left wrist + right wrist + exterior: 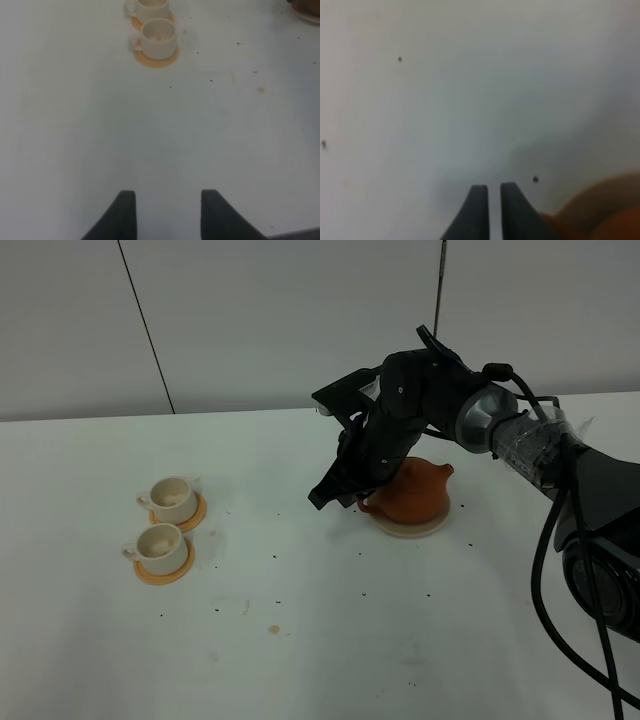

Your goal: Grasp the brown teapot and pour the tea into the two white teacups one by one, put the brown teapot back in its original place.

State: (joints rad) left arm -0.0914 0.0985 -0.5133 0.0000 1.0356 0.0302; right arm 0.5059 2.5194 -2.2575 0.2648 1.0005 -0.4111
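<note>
The brown teapot [418,490] sits on its beige coaster [412,531], the original place, right of the table's middle. My right gripper [327,496] is low at the teapot's left side, its fingertips past the pot and over bare table. In the right wrist view its jaws [490,192] stand almost together with nothing between the tips, and the teapot [605,210] is a brown blur beside one finger. The two white teacups [172,498] [160,546] rest on orange saucers at the left. My left gripper [167,207] hovers open over bare table, with the teacups [159,36] far ahead.
Small dark specks and a faint brown stain [273,629] are scattered over the white table [300,660]. The right arm's cables [548,540] hang at the right edge. A grey wall [250,320] closes off the back.
</note>
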